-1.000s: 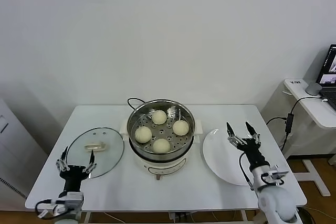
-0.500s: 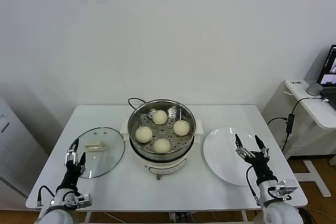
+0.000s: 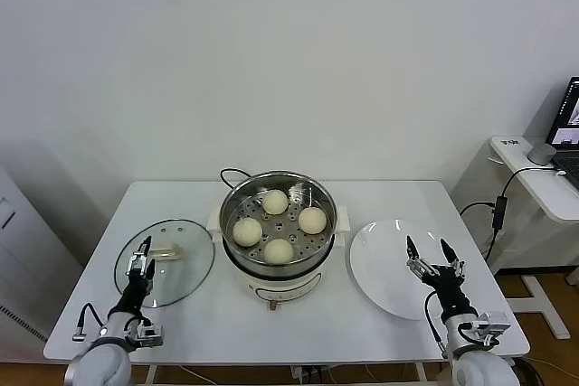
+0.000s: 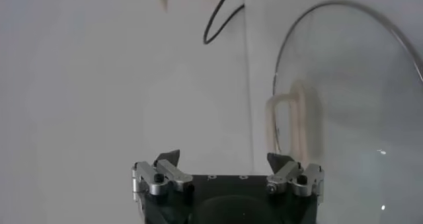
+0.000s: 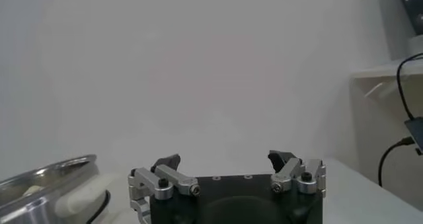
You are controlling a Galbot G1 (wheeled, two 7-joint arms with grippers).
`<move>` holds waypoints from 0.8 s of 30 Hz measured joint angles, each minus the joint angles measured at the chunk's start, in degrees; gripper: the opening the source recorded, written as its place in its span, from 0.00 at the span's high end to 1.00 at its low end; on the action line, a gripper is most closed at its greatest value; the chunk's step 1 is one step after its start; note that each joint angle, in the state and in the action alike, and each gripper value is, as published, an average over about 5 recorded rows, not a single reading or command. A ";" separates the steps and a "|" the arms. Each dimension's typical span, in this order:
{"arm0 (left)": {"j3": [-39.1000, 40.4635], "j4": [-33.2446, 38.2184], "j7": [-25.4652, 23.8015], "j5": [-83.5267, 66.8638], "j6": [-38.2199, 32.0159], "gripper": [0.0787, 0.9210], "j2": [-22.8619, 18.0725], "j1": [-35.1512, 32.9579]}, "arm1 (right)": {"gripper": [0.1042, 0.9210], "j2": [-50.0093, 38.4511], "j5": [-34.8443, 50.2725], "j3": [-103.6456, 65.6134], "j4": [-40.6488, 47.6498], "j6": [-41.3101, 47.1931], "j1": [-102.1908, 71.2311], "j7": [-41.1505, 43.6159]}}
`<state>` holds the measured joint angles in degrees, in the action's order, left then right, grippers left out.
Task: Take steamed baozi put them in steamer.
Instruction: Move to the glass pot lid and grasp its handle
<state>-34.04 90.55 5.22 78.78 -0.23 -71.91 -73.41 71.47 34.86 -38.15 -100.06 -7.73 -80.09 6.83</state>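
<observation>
Baozi (image 3: 279, 249) all four inside steamer (image 3: 278, 223); left hand (image 3: 140, 255), right hand (image 3: 427, 255) spread apart, empty. Risk: stray reach nudging glass lid (image 3: 172, 264) off worktop (image 3: 298, 323).

Pretty bright, even room light, soft shadows only. Slight glare on the shiny round steel steamer (image 3: 277, 224) rim. Wrist views look hazier, washed-out white.

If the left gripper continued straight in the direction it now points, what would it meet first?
Probably the glass lid. The open left gripper points away from the robot over the lid's near edge, toward its pale handle. It seems raised and aimed upward, so it may pass above; depth is unclear.
</observation>
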 measured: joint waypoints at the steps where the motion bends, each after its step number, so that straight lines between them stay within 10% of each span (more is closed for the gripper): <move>1: 0.25 -0.40 -0.03 -0.08 -0.09 0.12 0.09 0.30 | 0.12 0.08 -0.06 -0.01 0.17 -0.01 0.02 -0.02; 24: 2.32 -7.12 -0.80 -3.05 1.44 0.12 -0.05 7.13 | 0.12 0.22 -0.88 0.02 2.15 -0.27 -0.18 -0.12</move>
<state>-31.72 83.43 4.42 75.74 1.21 -71.96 -66.29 71.70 33.99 -38.14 -97.91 -7.99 -80.27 6.71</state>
